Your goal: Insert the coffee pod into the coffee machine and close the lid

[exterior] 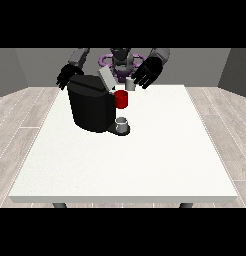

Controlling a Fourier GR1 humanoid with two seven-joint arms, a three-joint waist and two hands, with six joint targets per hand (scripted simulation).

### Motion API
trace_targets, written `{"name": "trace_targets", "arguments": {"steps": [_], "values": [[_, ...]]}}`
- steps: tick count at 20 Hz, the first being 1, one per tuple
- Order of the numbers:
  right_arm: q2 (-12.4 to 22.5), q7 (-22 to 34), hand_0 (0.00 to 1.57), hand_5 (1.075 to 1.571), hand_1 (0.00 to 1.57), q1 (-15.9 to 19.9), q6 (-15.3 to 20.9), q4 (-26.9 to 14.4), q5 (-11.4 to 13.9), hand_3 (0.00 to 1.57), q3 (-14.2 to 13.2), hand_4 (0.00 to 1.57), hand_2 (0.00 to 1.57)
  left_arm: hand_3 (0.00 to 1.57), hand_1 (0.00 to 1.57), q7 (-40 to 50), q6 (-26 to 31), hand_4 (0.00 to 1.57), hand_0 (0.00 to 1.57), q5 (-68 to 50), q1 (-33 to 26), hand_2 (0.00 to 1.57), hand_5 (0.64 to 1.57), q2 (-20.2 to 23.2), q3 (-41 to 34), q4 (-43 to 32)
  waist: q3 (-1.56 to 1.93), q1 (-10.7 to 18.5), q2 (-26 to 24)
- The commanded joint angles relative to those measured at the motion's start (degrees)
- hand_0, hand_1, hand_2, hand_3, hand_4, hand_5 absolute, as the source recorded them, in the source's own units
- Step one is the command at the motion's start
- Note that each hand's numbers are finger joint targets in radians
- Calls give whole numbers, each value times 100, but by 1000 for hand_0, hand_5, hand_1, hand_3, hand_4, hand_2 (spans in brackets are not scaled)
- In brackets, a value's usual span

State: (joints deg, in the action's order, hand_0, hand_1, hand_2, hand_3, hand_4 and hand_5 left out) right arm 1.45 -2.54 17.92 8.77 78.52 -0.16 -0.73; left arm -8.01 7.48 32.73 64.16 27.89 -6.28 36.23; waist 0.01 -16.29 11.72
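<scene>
Pod (pixel 129 84) just beside hand at view's right (pixel 148 72), fingers spread, holding nothing; machine (pixel 90 102) lid (pixel 106 78) up, further toward view's left.

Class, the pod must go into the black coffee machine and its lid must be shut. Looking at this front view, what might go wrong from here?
1. The small grey pod sits under the hand at the view's right, close behind the red cup; reaching for it might knock that cup.
2. The raised grey lid of the black coffee machine stands near that hand, so a sweep could shut it early.
</scene>
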Motion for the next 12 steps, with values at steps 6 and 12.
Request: {"name": "trace_targets", "arguments": {"steps": [6,12], "values": [[57,27,0,1571,0,-45,-11,64,-31,0,-59,519,0,1245,1306,203,-130,487,1306,140,168,1328,1571,-236,25,-34,1,-116,82],[40,-277,0,1571,0,24,57,-309,-135,0,-305,530,0,1233,1326,266,211,503,1326,174,330,1335,1571,-255,102,35,2,170,156]]}}
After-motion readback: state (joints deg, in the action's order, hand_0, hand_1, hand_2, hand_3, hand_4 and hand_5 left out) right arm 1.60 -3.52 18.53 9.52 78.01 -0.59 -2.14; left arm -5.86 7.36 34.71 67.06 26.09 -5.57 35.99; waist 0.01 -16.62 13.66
